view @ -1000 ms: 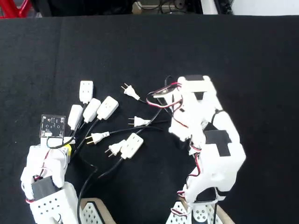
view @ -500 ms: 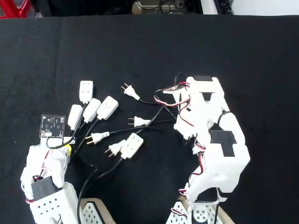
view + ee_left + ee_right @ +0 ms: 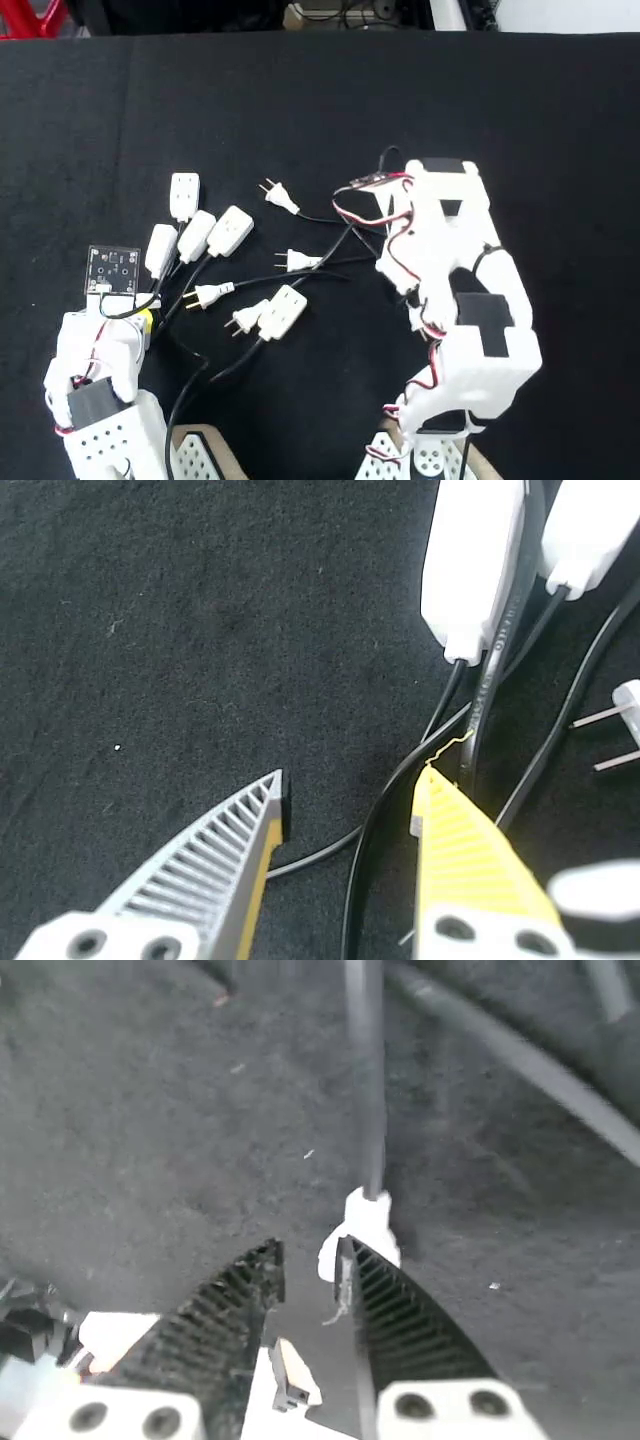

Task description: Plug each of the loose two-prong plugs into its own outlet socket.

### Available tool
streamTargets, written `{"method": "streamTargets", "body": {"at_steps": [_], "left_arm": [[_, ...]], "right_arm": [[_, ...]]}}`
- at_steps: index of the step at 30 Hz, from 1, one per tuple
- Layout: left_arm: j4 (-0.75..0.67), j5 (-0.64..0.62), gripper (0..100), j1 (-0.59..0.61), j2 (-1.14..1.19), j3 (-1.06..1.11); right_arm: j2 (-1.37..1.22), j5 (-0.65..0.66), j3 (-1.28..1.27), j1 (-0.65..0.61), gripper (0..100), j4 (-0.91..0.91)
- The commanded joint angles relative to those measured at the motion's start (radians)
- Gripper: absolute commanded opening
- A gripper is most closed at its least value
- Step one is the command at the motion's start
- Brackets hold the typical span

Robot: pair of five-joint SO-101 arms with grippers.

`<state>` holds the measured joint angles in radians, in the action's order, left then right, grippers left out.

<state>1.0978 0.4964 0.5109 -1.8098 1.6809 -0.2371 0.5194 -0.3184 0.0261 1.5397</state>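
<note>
Several white two-prong plugs lie loose on the black table: one (image 3: 280, 196) at the back, one (image 3: 298, 262) in the middle, one (image 3: 208, 295) and one (image 3: 244, 319) nearer the front. White sockets (image 3: 184, 194) (image 3: 230, 230) (image 3: 283, 310) lie around them on black cables. My left gripper (image 3: 348, 792) is open low over black cables (image 3: 480, 720), short of two socket bodies (image 3: 470, 570). My right gripper (image 3: 308, 1252) is open by a narrow gap, with a small white plug end (image 3: 362, 1232) on a thin cable just off one fingertip. The right arm (image 3: 445, 240) covers it from above.
The left arm (image 3: 100, 370) sits at the front left corner. Black cables (image 3: 330, 245) run from the plugs under the right arm. The black cloth (image 3: 320, 100) stretches bare toward the back, and a wide bare strip lies on the right.
The right arm has slid to the right, away from the middle plugs. Plugs, sockets and the left arm have stayed put.
</note>
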Motion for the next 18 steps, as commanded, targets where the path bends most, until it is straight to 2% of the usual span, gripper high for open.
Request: {"method": "streamTargets", "body": {"at_steps": [1,11,16,18], "left_arm": [[-0.015,0.009,21,0.005,-0.006,0.018],[-0.015,0.009,21,0.005,-0.006,0.018],[-0.015,0.009,21,0.005,-0.006,0.018],[-0.015,0.009,21,0.005,-0.006,0.018]], "right_arm": [[-0.016,-0.003,-0.004,0.049,10.0,-0.048],[-0.107,0.026,-0.007,0.077,10.0,-0.069],[-0.147,0.072,-0.005,0.091,18.6,-0.08],[-0.159,0.098,-0.001,0.115,18.5,-0.086]]}}
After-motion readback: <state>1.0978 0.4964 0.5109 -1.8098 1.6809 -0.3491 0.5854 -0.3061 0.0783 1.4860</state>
